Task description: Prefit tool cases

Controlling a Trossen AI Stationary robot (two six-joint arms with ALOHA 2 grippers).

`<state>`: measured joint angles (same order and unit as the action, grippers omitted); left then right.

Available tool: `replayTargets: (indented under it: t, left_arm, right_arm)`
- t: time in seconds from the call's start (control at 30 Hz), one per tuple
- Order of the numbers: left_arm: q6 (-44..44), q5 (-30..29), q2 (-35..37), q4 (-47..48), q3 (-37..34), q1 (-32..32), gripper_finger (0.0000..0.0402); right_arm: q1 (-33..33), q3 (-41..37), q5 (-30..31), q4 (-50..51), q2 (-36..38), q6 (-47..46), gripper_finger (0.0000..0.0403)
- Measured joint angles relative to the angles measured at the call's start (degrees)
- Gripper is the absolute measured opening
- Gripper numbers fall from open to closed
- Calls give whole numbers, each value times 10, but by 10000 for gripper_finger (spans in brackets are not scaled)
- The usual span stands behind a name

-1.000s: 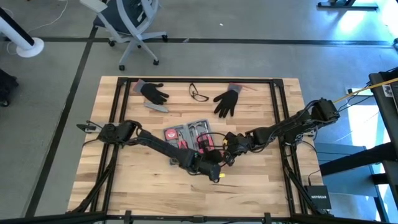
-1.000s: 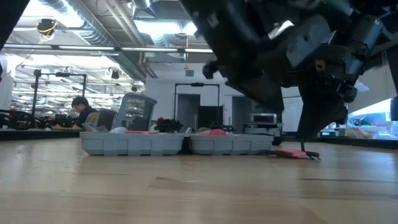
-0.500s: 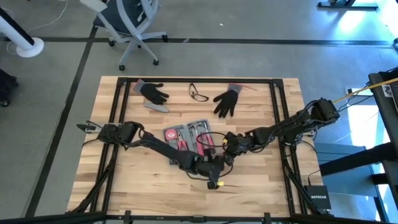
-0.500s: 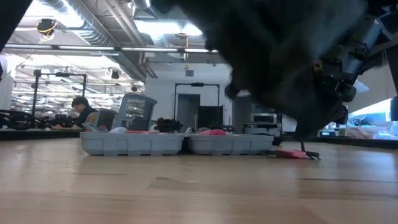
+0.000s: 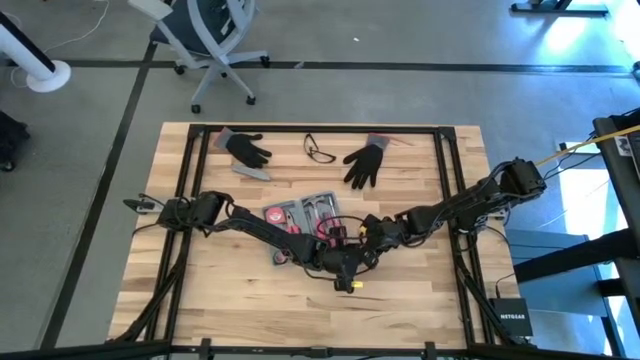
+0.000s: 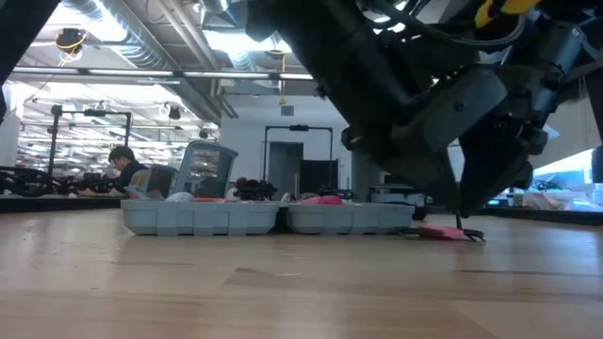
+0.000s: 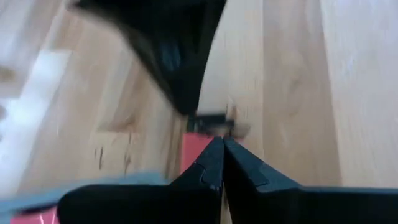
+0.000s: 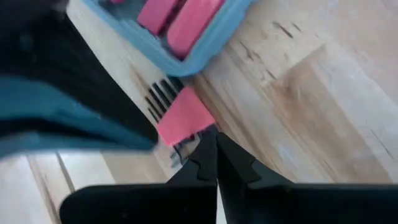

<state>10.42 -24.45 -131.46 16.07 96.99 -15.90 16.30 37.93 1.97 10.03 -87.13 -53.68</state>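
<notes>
The blue-grey tool case (image 5: 300,213) lies open and flat on the table's middle, with red-handled tools in its recesses; it also shows in the low view (image 6: 264,218) and the right wrist view (image 8: 205,43). A small flat red tool (image 6: 441,232) lies on the wood just right of the case. My right gripper (image 8: 215,142), shut, comes down at this tool (image 8: 183,117) from the table's right. My left gripper (image 7: 222,144), shut, points at the same red tool (image 7: 198,149) from the near side, close to the right fingers. My right gripper sets its shut fingertips (image 6: 462,215) down at the red tool's end, away from its black tines (image 8: 163,93). They slant down from the table's right. The tool lies flat on the wood. My left gripper's shut tips stand right at the red tool's edge (image 7: 194,140), slanting down; I cannot tell whether they touch it.
Two black gloves (image 5: 248,150) (image 5: 365,162), a pair of glasses (image 5: 320,150) and a small grey bar (image 5: 253,172) lie along the far side. The near half of the table (image 5: 250,300) is bare wood. A person sits in the room behind (image 6: 122,165).
My left hand has swung a little toward the near edge and back, has rolled about its own line and has sunk slightly beside the red tool. Its fingers stay shut. My right gripper, the red tool and the case have kept their places.
</notes>
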Motion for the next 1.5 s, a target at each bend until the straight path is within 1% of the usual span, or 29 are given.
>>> replayTargets:
  t: [0.17, 0.27, 0.33, 0.47, 0.6, 0.7, 0.8, 0.87, 0.97, 1.07, 1.23, 1.3, 1.4, 1.5]
  left_arm:
    - [16, 4, 0, 57, 0, 12, 0]
    - [16, 3, 0, 59, 0, 15, 0]
    - [17, 7, 0, 53, 0, 15, 0]
    - [13, 13, 0, 57, 0, 14, 0]
    - [-13, 14, 0, 67, 0, 17, 0]
    - [-46, 19, 0, 85, 0, 27, 0]
    - [-46, 50, 7, 85, 0, 38, 0]
    - [-43, 53, 10, 67, 0, 38, 0]
    - [-39, 66, 14, 66, 0, 35, 0]
    - [-19, 79, 14, 88, 0, 32, 0]
    - [-14, 64, 12, 94, 0, 29, 0]
    - [-4, 51, 12, 95, 0, 30, 0]
    - [17, 48, 12, 95, 0, 33, 0]
    - [24, 51, 12, 87, 0, 35, 0]
  right_arm:
    - [22, 0, 31, 30, 12, 1, 0]
    - [45, 1, 48, 66, 47, 0, 0]
    - [71, 1, 75, 103, 79, -8, 0]
    - [135, 1, 134, 198, 157, -89, 0]
    - [207, 1, 192, 235, 203, -202, 0]
    - [252, 1, 228, 239, 206, -269, 0]
    - [284, 1, 260, 238, 203, -308, 0]
    - [295, 1, 271, 240, 197, -327, 0]
    - [303, 0, 280, 231, 198, -333, 0]
    - [302, 0, 289, 210, 198, -332, 0]
    - [295, 0, 349, 173, 198, -332, 0]
    - [279, 0, 341, 165, 198, -336, 0]
    - [241, 0, 299, 161, 197, -358, 0]
    - [200, 0, 291, 148, 192, -360, 0]
